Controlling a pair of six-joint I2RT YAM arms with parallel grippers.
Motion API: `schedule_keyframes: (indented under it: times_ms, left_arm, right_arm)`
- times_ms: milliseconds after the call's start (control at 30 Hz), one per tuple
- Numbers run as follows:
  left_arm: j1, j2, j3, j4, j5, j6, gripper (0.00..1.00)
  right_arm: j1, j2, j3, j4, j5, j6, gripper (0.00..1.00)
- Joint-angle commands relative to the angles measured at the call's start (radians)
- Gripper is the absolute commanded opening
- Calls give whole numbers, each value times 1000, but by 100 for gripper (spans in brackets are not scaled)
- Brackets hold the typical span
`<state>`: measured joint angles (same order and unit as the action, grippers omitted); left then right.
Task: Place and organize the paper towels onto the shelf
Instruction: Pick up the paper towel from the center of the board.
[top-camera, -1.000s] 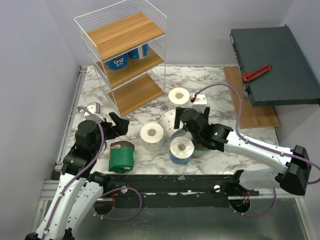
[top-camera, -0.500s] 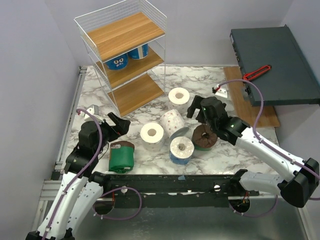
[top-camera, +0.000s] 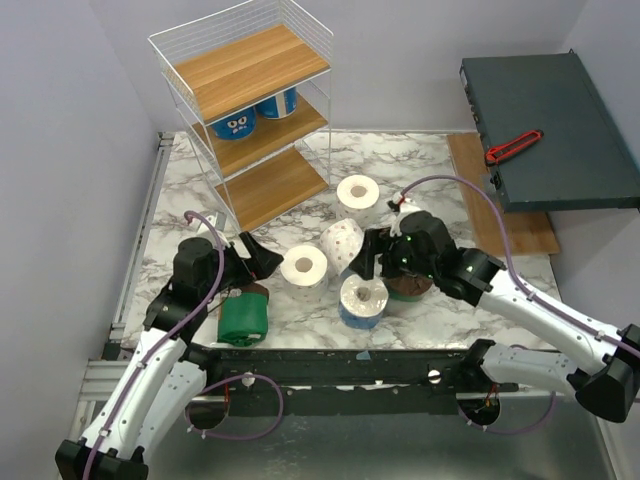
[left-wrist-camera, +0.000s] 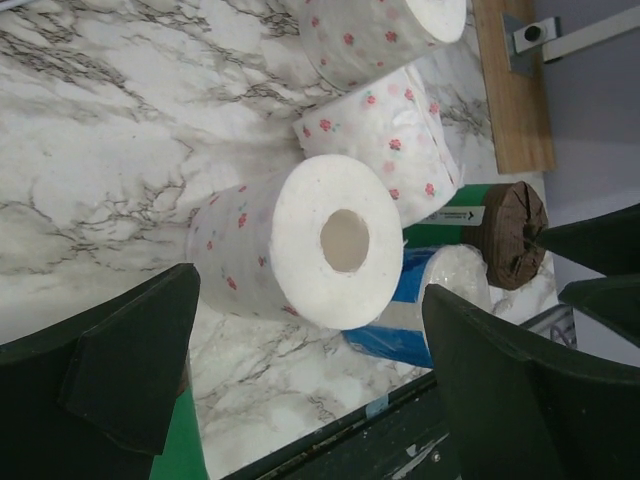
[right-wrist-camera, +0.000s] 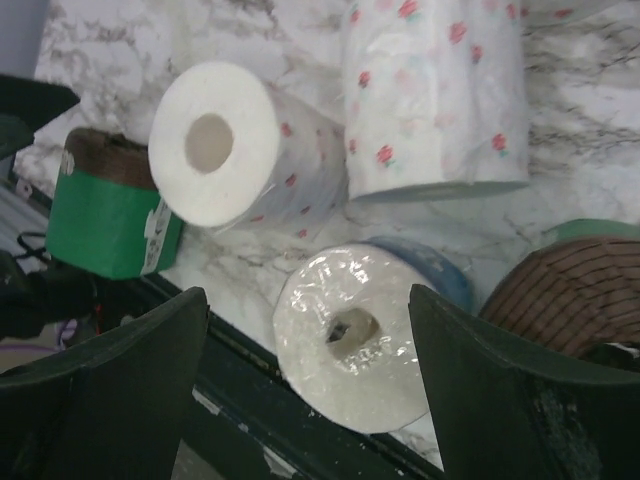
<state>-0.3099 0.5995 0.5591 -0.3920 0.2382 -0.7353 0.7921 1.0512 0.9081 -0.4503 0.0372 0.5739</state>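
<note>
- Two rolls (top-camera: 236, 125) sit on your shelf's (top-camera: 250, 70) middle board.
- Your left tool (left-wrist-camera: 310, 290) gapes wide, facing a white roll (left-wrist-camera: 300, 225) on the tabletop (top-camera: 420, 160).
- Your right tool (right-wrist-camera: 308, 300) moves wide open toward a blue roll (right-wrist-camera: 330, 375).

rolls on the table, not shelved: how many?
6. Far speckled roll, lying speckled roll, near speckled roll, blue-wrapped roll, left green roll, right green roll. None seems hidden.
</note>
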Motion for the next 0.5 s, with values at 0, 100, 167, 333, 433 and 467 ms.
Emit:
schedule_keyframes:
  times_ms: [0, 100, 167, 333, 433, 467]
  left_arm:
    - [-3, -30, -35, 103, 102, -20, 97]
    - [-3, -42, -38, 90, 87, -24, 97]
    - [-3, -44, -36, 71, 75, -22, 96]
    - [-3, -56, -60, 58, 53, -37, 96]
    - [-3, -57, -78, 73, 60, -51, 95]
    - [-3, -56, -80, 78, 62, -54, 95]
  right_arm:
    - [95, 57, 49, -115, 46, -6, 83]
    - [148, 123, 83, -188, 128, 20, 81]
    - [163, 143, 90, -217, 152, 36, 81]
    - [167, 117, 78, -211, 117, 39, 79]
    - [195, 119, 92, -209, 110, 34, 78]
    - [216, 129, 104, -214, 123, 34, 77]
